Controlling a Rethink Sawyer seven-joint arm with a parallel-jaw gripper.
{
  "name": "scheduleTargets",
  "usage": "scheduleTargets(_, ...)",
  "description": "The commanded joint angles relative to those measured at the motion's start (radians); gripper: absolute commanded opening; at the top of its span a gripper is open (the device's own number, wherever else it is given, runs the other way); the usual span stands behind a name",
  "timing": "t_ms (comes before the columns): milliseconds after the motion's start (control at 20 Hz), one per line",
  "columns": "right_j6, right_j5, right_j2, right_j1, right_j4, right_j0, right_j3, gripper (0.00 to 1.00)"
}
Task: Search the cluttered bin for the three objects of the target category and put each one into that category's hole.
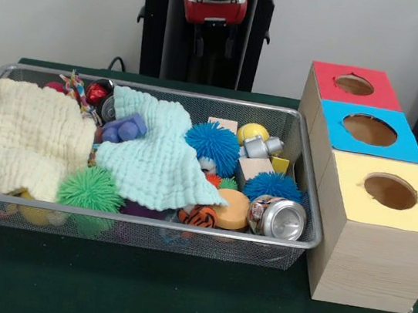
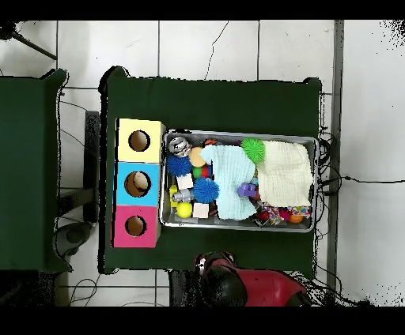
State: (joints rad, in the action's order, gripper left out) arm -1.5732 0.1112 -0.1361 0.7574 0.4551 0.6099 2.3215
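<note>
The wide silver wire-mesh metal bin (image 1: 182, 240) holds a waffle-textured cream cloth (image 1: 24, 138) and a mint-green cloth of the same soft weave (image 1: 158, 157), two bristly blue rubber-spiked balls (image 1: 213, 145) and a green one (image 1: 91, 188), and a shiny crushed metal can (image 1: 278, 218). A smooth pale wooden cube (image 1: 253, 168) and a matt orange disc (image 1: 233, 208) lie among them. The three light-grained wooden boxes (image 1: 369, 265) have flat matt tops, red (image 1: 354, 85), blue (image 1: 368, 130) and yellow (image 1: 387, 191), and the table wears a dull dark green cloth (image 1: 173, 299).

A robotics lab. A green-covered counter (image 2: 237, 103) stands on a pale tiled floor (image 2: 206, 47). Loose cables (image 2: 348, 180) trail beside it, before a bare white wall (image 1: 59, 3).
</note>
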Motion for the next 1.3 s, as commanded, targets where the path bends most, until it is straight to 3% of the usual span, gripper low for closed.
scheduleTargets(50,-0.063,-0.041,0.025,-0.087,0.078,0.027,-0.181,1.00)
scheduleTargets(750,-0.028,-0.042,-0.001,-0.185,0.179,0.124,-0.303,1.00)
scheduleTargets(1300,-0.028,-0.040,-0.038,-0.207,0.242,0.175,-0.345,1.00)
